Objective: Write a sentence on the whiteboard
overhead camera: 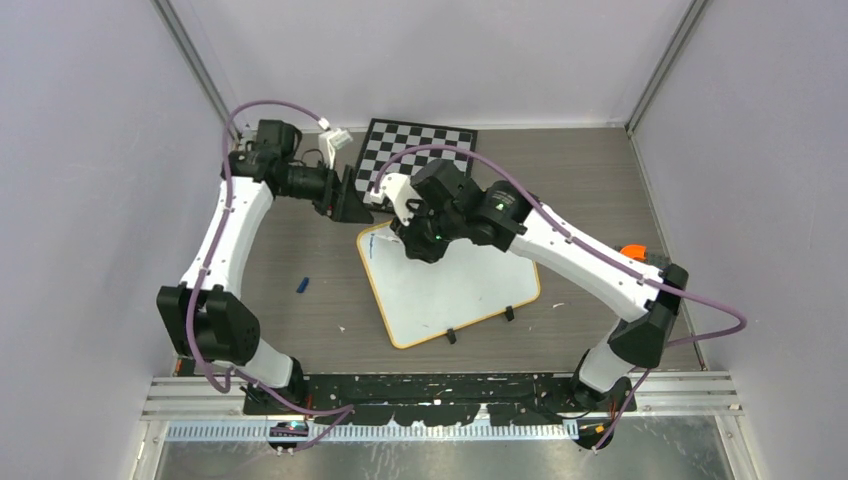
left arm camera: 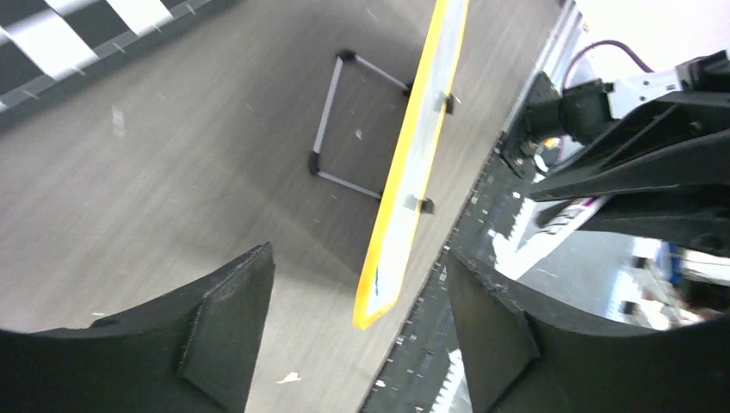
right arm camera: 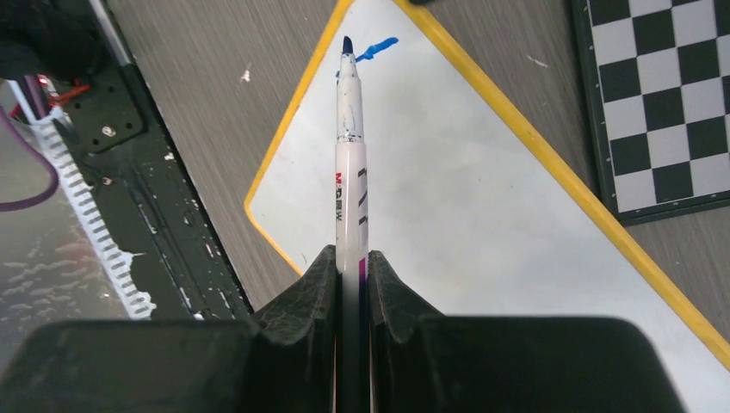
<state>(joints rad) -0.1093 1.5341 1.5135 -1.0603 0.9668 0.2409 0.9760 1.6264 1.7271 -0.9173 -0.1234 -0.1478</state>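
Top external view shows one whiteboard [overhead camera: 455, 285] propped on a stand above the table [overhead camera: 600, 170], turned at an angle, just in front of one chessboard [overhead camera: 420, 145]. Two black clips [overhead camera: 451, 336] sit on its near edge. One small blue piece [overhead camera: 302, 285] lies on the table left of the board, apart from it. Right gripper [right arm camera: 351, 262] is clamped on one marker [right arm camera: 351, 172], uncapped, tip over a board corner beside one short blue stroke [right arm camera: 374, 49]; tip contact cannot be determined. Left gripper [left arm camera: 357, 260] has its fingers spread with nothing between them, near the board's far left corner.
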